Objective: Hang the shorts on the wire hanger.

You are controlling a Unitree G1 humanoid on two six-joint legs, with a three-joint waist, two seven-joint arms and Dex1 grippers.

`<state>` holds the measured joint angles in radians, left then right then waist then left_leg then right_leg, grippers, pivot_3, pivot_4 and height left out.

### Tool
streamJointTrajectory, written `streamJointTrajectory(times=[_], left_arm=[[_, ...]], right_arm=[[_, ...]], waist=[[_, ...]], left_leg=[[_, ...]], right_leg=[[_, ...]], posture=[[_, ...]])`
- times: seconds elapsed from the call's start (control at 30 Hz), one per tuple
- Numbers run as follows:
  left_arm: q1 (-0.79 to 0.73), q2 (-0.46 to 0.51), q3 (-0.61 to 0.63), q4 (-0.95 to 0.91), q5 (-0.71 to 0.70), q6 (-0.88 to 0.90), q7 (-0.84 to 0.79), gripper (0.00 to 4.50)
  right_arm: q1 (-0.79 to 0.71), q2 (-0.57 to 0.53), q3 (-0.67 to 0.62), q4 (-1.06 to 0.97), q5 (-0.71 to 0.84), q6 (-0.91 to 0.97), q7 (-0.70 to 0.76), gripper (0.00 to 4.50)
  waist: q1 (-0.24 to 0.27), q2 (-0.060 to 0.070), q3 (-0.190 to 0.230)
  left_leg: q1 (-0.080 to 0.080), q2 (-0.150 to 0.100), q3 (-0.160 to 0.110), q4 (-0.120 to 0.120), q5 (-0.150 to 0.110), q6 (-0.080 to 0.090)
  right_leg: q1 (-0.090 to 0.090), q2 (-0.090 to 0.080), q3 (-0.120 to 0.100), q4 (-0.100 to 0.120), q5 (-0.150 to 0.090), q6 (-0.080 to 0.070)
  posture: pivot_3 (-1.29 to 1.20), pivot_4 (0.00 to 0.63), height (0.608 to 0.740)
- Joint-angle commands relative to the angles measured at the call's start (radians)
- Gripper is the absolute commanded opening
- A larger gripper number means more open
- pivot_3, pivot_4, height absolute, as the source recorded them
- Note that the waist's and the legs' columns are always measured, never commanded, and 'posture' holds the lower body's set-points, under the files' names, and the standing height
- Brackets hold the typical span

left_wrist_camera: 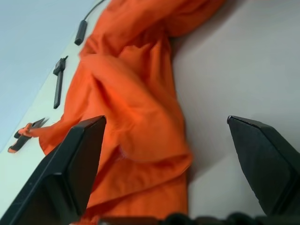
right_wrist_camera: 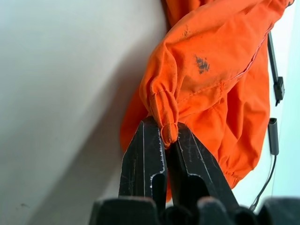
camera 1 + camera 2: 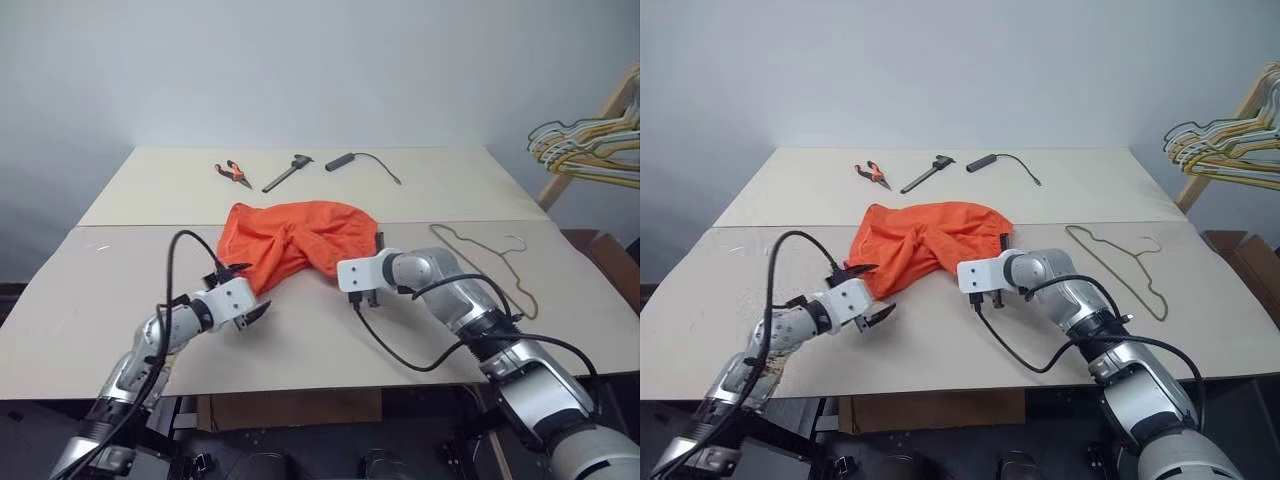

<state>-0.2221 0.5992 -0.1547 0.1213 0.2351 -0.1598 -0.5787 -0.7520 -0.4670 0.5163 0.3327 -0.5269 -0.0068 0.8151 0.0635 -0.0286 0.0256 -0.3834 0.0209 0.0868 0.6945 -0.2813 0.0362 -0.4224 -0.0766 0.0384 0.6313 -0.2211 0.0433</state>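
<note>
1. Shorts (image 3: 295,240): orange, crumpled in a heap near the middle of the bench (image 3: 120,290). They lie bunched rather than spread, so the waistband probably has to be opened out before any hanging.

2. Right hand (image 2: 166,140): at the near right edge of the shorts, fingers clamped shut on a gathered fold of the orange cloth. The pinch looks like an anchor or lifting point for one side of the garment.

3. Left hand (image 3: 250,290): at the near left corner of the shorts, fingers spread wide and holding nothing. One finger (image 1: 70,164) lies over the cloth and the other over bare bench. The stance suggests a second grasp on that side.

4. Wire hanger (image 3: 490,262): thin and dull grey, flat on the bench well to the right of the shorts, beyond the right arm, hook pointing away from the robot. Neither hand touches it. The shorts are not yet on it.

5. Pliers (image 3: 232,172), a dark tool (image 3: 288,172) and a black corded handle (image 3: 340,161): in a row behind the shorts, well apart from them and out of the working path.

6. Bunched hangers (image 3: 590,145): on a wooden rack off the bench, far right of the shorts. Not part of the job.

7. Obstruction: the right arm and its cable (image 3: 400,350) lie between the shorts and the wire hanger, which could hamper the crossing.
</note>
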Motion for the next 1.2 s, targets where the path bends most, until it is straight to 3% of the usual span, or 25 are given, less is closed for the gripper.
streamJointTrajectory(times=[0.03, 0.23, 0.7, 0.97, 1.07, 1.2], left_arm=[[-0.037, -0.007, -0.012, 0.032, 0.064, -0.047, 0.076, 4.5], [-0.067, -0.041, 0.009, 0.061, 0.079, -0.055, 0.159, 4.5], [-0.085, -0.027, 0.011, 0.111, 0.082, -0.086, 0.183, 0.05], [-0.046, 0.013, 0.04, 0.054, 0.058, -0.043, 0.156, 0.01], [0.008, 0.042, 0.094, -0.032, -0.018, -0.031, 0.109, 0.01], [0.127, 0.151, 0.197, -0.181, -0.172, -0.023, -0.042, 0.01]], right_arm=[[-0.003, -0.003, -0.036, -0.038, 0.017, 0.016, -0.003, 0.01], [0.006, -0.004, -0.04, -0.055, 0.021, 0.03, 0.005, 0.01], [0.018, -0.008, -0.051, -0.066, 0.019, 0.037, 0.006, 0.0], [0.029, -0.021, -0.067, -0.093, 0.022, 0.047, 0.007, 0.0], [0.057, -0.051, -0.093, -0.168, 0.049, 0.042, 0.026, 0.0], [0.145, -0.137, -0.136, -0.346, 0.14, -0.009, 0.11, 0.0]], waist=[[0.0, 0.0, 0.0], [0.003, 0.0, 0.0], [0.002, 0.0, 0.0], [-0.002, 0.0, 0.0], [-0.002, 0.0, 0.0], [-0.003, 0.0, 0.0]], left_leg=[[0.0, 0.0, 0.0, 0.0, 0.0, 0.0], [0.0, 0.0, 0.0, 0.0, 0.0, 0.0], [0.0, 0.0, 0.0, 0.0, 0.0, 0.0], [0.0, 0.0, 0.0, 0.0, 0.0, 0.0], [-0.001, 0.0, -0.001, 0.0, 0.0, 0.0], [-0.002, 0.002, -0.001, 0.0, -0.001, 0.001]], right_leg=[[0.0, 0.0, 0.0, 0.0, 0.0, 0.0], [0.0, 0.0, 0.0, 0.0, 0.0, 0.0], [0.0, 0.0, 0.0, 0.0, 0.0, 0.0], [0.0, 0.0, 0.0, 0.0, 0.0, 0.0], [-0.001, 0.0, 0.0, 0.0, 0.0, 0.0], [-0.002, 0.0, 0.0, -0.001, 0.0, 0.0]], posture=[[0.12, 0.0, 0.74], [0.12, 0.0, 0.74], [0.11, 0.0, 0.74], [0.11, 0.0, 0.74], [0.11, 0.0, 0.74], [0.11, 0.0, 0.74]])
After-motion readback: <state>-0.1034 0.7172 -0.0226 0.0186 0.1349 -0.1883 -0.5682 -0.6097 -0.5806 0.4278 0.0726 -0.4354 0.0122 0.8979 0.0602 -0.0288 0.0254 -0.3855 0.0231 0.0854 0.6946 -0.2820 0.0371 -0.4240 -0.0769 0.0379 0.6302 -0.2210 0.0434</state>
